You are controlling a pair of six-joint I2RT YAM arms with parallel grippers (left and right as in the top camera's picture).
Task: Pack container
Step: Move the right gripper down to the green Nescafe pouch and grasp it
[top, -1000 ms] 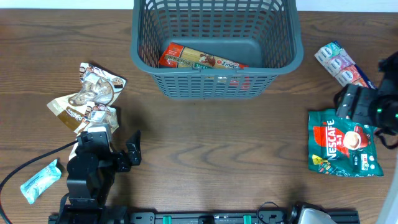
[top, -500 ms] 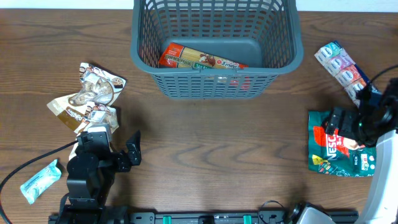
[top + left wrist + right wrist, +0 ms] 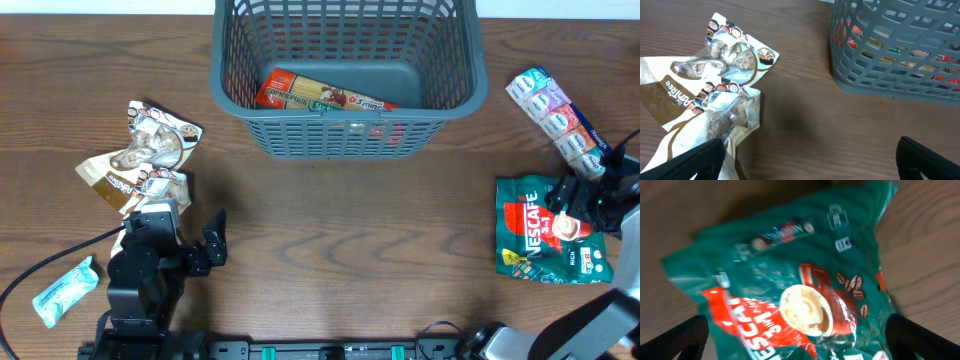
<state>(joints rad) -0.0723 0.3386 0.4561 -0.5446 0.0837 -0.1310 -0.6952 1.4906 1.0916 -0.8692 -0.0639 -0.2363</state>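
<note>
Since 1 second earlier, the right arm had swung from the upper right corner of the green coffee bag (image 3: pixel 535 245) down over its right side, while the left arm had not moved. The wooden table (image 3: pixel 330 210) carried the dark grey basket (image 3: pixel 345 130) at its far middle edge, upright, with 1 red-and-yellow packet (image 3: pixel 320 97) lying on its floor. The coffee bag lay flat at the right. The right gripper (image 3: pixel 800 342) was over it with its 2 fingers spread wide, one at each side of the bag. A crumpled brown-and-white snack bag (image 3: pixel 140 160) lay at the left, just ahead of the left gripper (image 3: pixel 807 165), whose fingers were also spread apart around nothing. A strip of sachets (image 3: pixel 550 100) lay beyond the coffee bag, and a small pale blue packet (image 3: pixel 65 290) lay at the near left.
</note>
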